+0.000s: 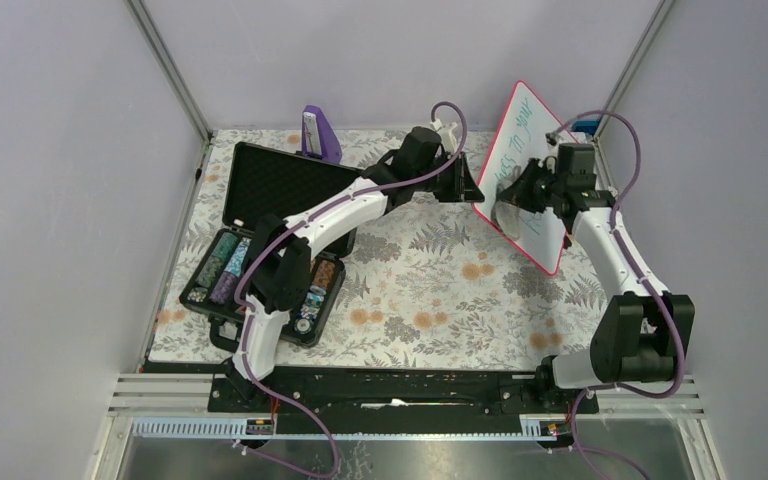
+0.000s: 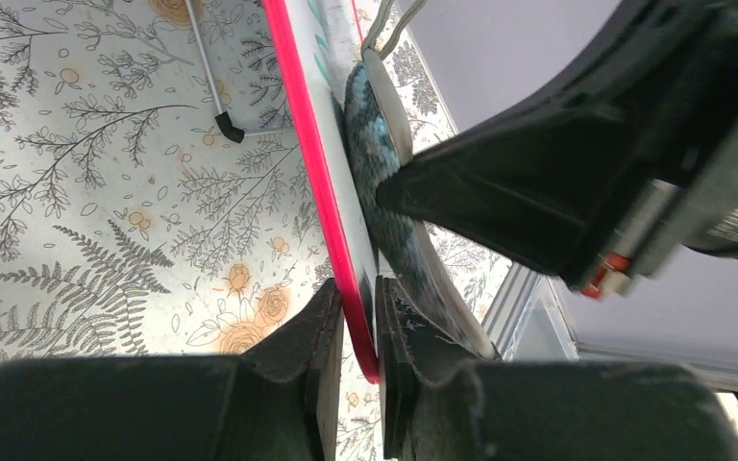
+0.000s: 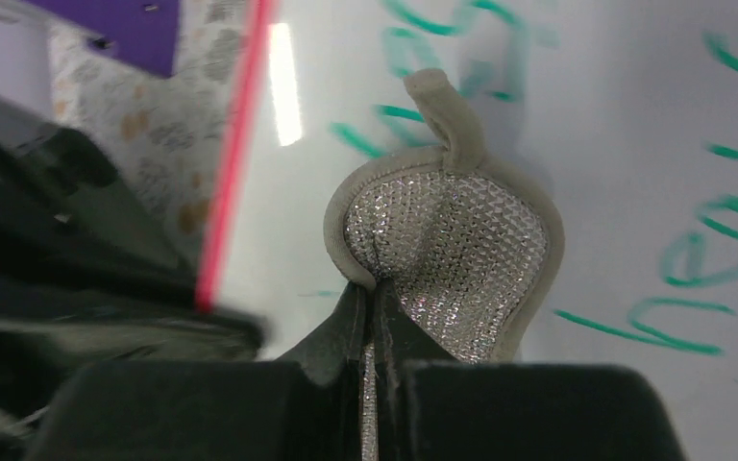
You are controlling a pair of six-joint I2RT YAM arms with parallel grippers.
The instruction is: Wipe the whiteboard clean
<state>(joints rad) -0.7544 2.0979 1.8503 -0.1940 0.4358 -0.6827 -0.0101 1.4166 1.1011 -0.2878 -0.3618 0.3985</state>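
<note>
Worktop (image 1: 430, 290): floral print, fills the centre of the top view.
Black case (image 1: 285, 180): lies open at left of the frame, with colourful items in its near half.
Whiteboard (image 1: 528, 120): upper right, red-rimmed, tilted up off the worktop, with green handwriting on its face.
Left pincer (image 2: 360, 322): pressed together on the whiteboard's red rim.
Right pincer (image 3: 373, 312): pinching a grey mesh pad (image 3: 452, 240), which lies flat against the written face.
Purple object (image 1: 320, 135): upper middle, just behind the case.
</note>
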